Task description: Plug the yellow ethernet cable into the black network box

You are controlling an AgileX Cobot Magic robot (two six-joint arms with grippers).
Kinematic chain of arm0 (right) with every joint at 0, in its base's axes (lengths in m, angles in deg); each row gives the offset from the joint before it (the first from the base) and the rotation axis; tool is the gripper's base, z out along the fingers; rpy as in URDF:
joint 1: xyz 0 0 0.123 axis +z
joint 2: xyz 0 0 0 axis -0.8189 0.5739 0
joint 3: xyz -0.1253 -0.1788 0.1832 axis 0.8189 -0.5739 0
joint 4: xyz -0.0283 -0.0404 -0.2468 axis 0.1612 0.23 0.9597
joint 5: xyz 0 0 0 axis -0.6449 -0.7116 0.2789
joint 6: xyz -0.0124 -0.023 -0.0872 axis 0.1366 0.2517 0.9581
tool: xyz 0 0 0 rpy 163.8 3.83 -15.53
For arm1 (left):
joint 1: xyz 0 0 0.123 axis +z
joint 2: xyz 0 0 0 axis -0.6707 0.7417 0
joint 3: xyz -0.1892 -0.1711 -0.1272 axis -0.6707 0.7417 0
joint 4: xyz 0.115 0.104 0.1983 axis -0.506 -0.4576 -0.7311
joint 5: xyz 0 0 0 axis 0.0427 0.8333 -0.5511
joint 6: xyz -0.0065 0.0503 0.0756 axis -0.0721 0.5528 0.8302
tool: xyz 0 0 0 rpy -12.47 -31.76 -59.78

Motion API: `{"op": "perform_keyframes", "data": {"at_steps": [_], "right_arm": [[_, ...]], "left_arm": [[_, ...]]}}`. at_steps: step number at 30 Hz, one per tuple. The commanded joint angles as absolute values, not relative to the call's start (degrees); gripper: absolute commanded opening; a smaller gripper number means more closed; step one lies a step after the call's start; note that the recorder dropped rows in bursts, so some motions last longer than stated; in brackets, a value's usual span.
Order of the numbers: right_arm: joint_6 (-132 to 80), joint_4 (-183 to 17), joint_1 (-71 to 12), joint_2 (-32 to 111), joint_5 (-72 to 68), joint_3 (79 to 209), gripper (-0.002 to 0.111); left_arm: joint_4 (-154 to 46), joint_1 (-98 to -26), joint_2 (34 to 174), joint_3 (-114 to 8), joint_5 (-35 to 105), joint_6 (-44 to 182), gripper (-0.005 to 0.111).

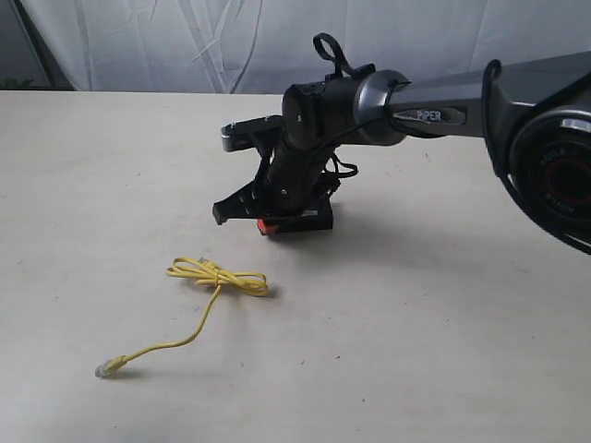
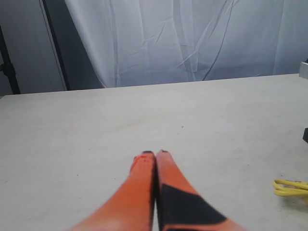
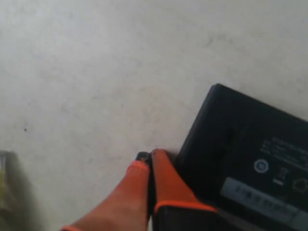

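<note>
The yellow ethernet cable (image 1: 218, 278) lies on the table in a small looped bundle. One strand trails toward the front left and ends in a clear plug (image 1: 107, 365). A bit of its loops shows at the edge of the left wrist view (image 2: 290, 187). The black network box (image 1: 317, 220) lies flat behind the cable, mostly hidden under the right arm. Its top carries a pale label (image 3: 262, 195). My right gripper (image 1: 266, 226) (image 3: 149, 158) is shut and empty, its tips on the table against the box's (image 3: 236, 139) side. My left gripper (image 2: 155, 154) is shut on nothing, well above bare table and out of the exterior view.
The pale table (image 1: 443, 351) stretches wide around the cable and box. A white curtain (image 1: 185, 46) hangs behind the far edge. The right arm (image 1: 434, 111) reaches in from the right, above the box.
</note>
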State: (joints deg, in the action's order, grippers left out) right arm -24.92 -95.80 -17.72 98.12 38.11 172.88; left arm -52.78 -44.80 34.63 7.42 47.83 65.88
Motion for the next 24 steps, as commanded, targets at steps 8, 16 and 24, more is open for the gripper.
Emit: {"op": "perform_keyframes", "data": {"at_steps": [8,16,24], "right_arm": [[-25.18,-87.66,-17.81,90.65,40.37,173.1,0.0],[-30.87,-82.45,-18.88,93.48,29.21,173.1,0.0],[-33.27,-81.71,-19.67,97.47,29.18,173.1,0.0]], "left_arm": [[-52.75,-44.54,34.3,7.69,47.47,65.69,0.0],[-52.75,-44.54,34.3,7.69,47.47,65.69,0.0],[-52.75,-44.54,34.3,7.69,47.47,65.69,0.0]]}}
